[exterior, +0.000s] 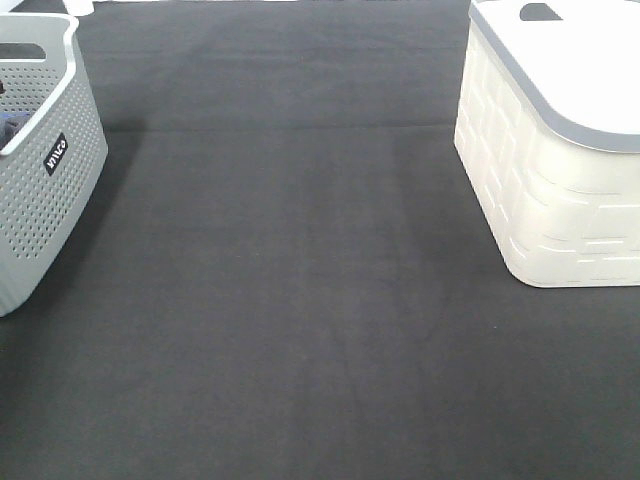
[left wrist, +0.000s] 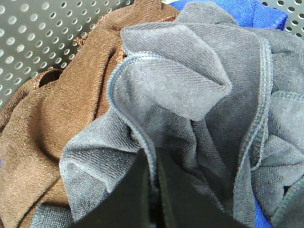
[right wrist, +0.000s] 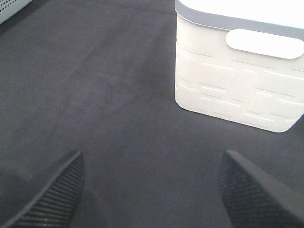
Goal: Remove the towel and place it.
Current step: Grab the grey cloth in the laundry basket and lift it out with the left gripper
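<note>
The grey-lavender towel [left wrist: 190, 85] lies crumpled in the grey perforated basket [left wrist: 38, 38], on top of other cloths. In the left wrist view my left gripper [left wrist: 154, 175] is down in the basket with its two dark fingers pressed together on a stitched hem fold of the towel. My right gripper [right wrist: 152, 190] is open and empty, hovering over the black table cloth [right wrist: 95, 95] a little way from the white basket [right wrist: 232, 80]. Neither gripper shows in the exterior high view, where the grey basket [exterior: 45, 190] stands at the left edge.
A brown cloth [left wrist: 57, 128] lies beside the towel and a blue cloth [left wrist: 247, 12] behind it, both in the grey basket. The white lidded basket [exterior: 550, 190] stands at the right. The black table cloth [exterior: 300, 280] spans the space between the baskets.
</note>
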Motion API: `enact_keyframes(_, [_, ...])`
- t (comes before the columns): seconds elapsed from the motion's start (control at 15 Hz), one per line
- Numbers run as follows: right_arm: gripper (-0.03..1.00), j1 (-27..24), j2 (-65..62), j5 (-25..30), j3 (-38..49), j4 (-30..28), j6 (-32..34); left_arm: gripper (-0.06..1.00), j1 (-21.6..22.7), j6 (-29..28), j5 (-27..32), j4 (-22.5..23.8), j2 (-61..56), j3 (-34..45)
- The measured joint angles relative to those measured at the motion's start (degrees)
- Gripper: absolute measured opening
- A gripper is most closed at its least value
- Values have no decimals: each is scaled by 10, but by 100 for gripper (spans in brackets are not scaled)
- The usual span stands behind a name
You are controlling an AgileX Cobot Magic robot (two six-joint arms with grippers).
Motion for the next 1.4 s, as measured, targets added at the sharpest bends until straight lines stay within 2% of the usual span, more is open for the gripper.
enact_keyframes(0.2, [76, 0, 0, 0, 0, 0, 0, 0, 0, 5, 1, 2, -22, 0])
enact_keyframes(0.6, [76, 0, 0, 0, 0, 0, 0, 0, 0, 85, -10, 5, -113, 0])
enact_keyframes(0.87, [76, 0, 0, 0, 0, 0, 0, 0, -1, 111, -66, 4, -176, 0])
enact_keyframes(1.13, [76, 0, 0, 0, 0, 0, 0, 0, -15, 187, -145, -3, -241, -5])
enact_keyframes(1.27, [76, 0, 0, 0, 0, 0, 0, 0, -30, 201, -154, -9, -253, -38])
enact_keyframes(1.4, [76, 0, 0, 0, 0, 0, 0, 0, -64, 236, -155, -23, -256, -109])
